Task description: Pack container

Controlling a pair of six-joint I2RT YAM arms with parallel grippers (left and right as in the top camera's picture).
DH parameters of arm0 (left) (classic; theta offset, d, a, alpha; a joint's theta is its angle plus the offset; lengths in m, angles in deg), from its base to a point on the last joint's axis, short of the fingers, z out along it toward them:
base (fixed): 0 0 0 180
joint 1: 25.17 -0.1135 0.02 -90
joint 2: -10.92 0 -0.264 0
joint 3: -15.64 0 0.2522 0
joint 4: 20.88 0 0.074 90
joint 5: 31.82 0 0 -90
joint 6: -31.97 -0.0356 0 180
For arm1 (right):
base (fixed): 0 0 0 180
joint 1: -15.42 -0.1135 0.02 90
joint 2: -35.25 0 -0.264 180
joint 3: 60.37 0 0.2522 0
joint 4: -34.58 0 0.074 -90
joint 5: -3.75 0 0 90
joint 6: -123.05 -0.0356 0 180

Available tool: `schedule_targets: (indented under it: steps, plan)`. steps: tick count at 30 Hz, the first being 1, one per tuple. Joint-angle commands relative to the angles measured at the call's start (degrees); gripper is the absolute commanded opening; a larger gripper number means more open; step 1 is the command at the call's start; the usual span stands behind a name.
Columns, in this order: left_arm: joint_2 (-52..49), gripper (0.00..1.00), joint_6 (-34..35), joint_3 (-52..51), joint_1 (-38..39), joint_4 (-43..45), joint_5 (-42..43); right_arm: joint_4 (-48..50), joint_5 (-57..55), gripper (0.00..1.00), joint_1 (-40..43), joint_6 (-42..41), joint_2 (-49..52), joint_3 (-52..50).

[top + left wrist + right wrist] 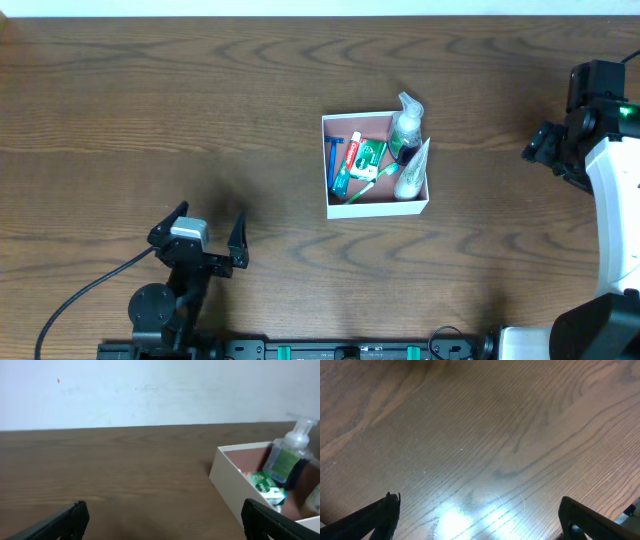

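Container [376, 208] near table [150, 100] centre, holding pump bottle [405, 128], white tube [413, 172], toothpaste [342, 168]. Left gripper [211, 214] at container's 8 o'clock, well apart, jaws wide, empty. Right gripper [479, 512] at container's 3 o'clock, well apart, jaws wide, empty, above tabletop.

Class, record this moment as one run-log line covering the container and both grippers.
container: holds pump bottle, other toiletries | left gripper: open, empty, apart from container | right gripper: open, empty, above table
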Motion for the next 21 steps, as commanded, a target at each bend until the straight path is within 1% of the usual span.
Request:
schedule_targets:
  steps: [1,5,9,12,18,21]
  plan:
    - [0.6,0.98,-5.4,-1.4,-0.4,0.4,0.8,0.1,-0.4,1.00,0.5,-0.6,-0.6,-0.1]
    - [0.6,0.98,-5.0,-5.7,-0.4,4.2,0.8,0.1,-0.4,0.99,0.5,-0.6,-0.6,-0.1]
    - [0.6,0.98,-2.0,-9.6,-0.4,9.2,0.8,0.1,-0.4,0.99,0.5,-0.6,-0.6,-0.1]
    - [0.6,0.98,-0.1,-11.4,-0.4,10.9,0.7,0.1,-0.4,0.99,0.5,-0.6,-0.6,-0.1]
    - [0.6,0.98,-0.1,-11.3,-0.4,10.5,-2.4,0.1,-0.4,0.99,0.5,-0.6,-0.6,-0.1]
    - [0.6,0.98,-0.1,-11.3,-0.4,10.5,-2.7,0.1,-0.4,0.99,0.5,-0.6,-0.6,-0.1]
